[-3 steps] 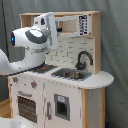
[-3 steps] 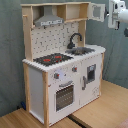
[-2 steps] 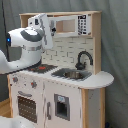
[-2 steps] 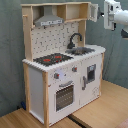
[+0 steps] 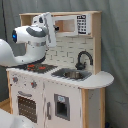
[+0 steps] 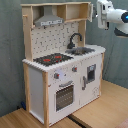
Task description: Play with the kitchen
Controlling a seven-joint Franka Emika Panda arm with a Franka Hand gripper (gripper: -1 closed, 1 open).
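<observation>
The kitchen (image 6: 62, 65) is standing mid-frame on a wooden floor (image 6: 100, 112) in the second exterior view. The arm's white gripper (image 6: 103, 15) is hanging at upper right, beside its top shelf.

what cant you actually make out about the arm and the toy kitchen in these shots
- End effector: in the second exterior view it shows at the kitchen's top right corner, but its fingers can't be told apart.
- Hob: in the first exterior view the arm covers its rear part.
- Sink inside: in both exterior views the basin's contents are too blurred to identify.
- Arm base: cut off by the first exterior view's left edge.
</observation>
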